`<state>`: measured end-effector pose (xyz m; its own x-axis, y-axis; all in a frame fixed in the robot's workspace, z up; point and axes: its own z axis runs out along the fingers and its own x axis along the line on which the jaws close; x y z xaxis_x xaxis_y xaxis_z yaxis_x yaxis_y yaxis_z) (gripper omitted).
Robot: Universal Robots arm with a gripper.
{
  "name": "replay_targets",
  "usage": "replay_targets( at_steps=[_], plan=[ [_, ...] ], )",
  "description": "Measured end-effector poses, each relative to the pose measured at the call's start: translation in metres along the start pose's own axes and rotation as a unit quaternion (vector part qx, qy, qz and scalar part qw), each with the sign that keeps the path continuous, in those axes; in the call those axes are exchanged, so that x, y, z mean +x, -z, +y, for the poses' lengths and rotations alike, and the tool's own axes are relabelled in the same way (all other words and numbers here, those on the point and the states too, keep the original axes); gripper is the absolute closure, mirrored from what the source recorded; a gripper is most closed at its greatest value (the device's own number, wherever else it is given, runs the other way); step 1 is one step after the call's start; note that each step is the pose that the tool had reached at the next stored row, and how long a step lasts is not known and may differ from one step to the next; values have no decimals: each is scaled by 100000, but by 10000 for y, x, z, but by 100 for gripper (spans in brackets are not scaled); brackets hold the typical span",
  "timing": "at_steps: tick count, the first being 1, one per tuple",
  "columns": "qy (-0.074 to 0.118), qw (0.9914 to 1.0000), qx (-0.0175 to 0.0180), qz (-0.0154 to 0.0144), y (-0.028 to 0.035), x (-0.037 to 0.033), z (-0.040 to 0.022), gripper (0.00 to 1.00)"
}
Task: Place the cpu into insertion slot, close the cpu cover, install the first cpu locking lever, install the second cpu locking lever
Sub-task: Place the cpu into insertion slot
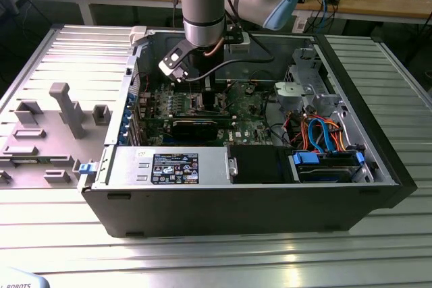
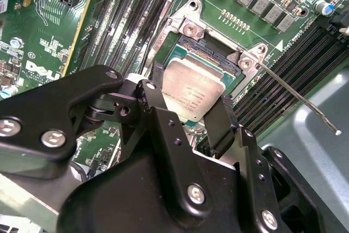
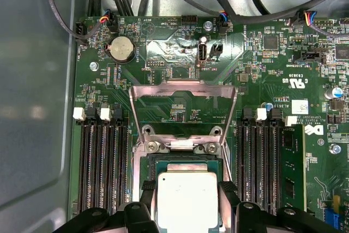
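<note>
My gripper (image 2: 191,101) is shut on the cpu (image 2: 194,92), a flat silver-grey square pinched by its two opposite edges between black fingers (image 2: 154,83). The chip hangs slightly tilted over the insertion slot (image 2: 188,52), whose dark pin field shows past one edge. In the first wrist view the cpu (image 3: 187,199) covers most of the insertion slot (image 3: 185,163), with my gripper (image 3: 188,190) around it. The cpu cover (image 3: 182,86) is swung open beyond its hinge. A thin locking lever (image 2: 297,95) sticks out, unlatched. In the exterior view my gripper (image 1: 204,85) reaches down onto the green motherboard (image 1: 250,123).
Black RAM slots (image 3: 103,162) flank the socket on both sides. A graphics card (image 1: 196,128) lies nearer the case front, beside a power supply (image 1: 169,165) and a drive cage with blue and orange cables (image 1: 324,136). Case walls (image 1: 364,119) surround the board. A grey fixture tray (image 1: 54,123) sits outside.
</note>
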<state>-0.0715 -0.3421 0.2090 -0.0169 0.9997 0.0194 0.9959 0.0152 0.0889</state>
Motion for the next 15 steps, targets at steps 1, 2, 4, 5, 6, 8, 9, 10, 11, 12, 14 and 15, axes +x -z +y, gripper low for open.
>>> replay_targets(
  at_steps=[1, 2, 4, 5, 6, 8, 9, 10, 11, 12, 14, 15],
  plan=[
    [-1, 100000, -2, 0, 0, 0, 0, 46],
    [-4, 100000, -4, 3, 0, 0, 0, 46],
    [-4, 100000, -2, 2, 0, 0, 0, 46],
    [-5, 100000, -2, 0, 0, 0, 0, 46],
    [-7, 100000, -3, 2, 0, 0, 0, 46],
    [-9, 100000, -1, 0, 0, 0, 0, 46],
    [-35, 100000, -3, -1, 0, 0, 0, 46],
    [-94, 100000, -4, -8, 0, 0, 0, 46],
    [-505, 99999, -17, -36, -1, 2, 0, 46],
    [-1050, 99994, -27, -82, -2, 3, 0, 46],
    [-1267, 99992, -23, -116, -1, 2, 0, 46],
    [-1273, 99992, -27, -117, -1, 2, 0, 46]
  ],
)
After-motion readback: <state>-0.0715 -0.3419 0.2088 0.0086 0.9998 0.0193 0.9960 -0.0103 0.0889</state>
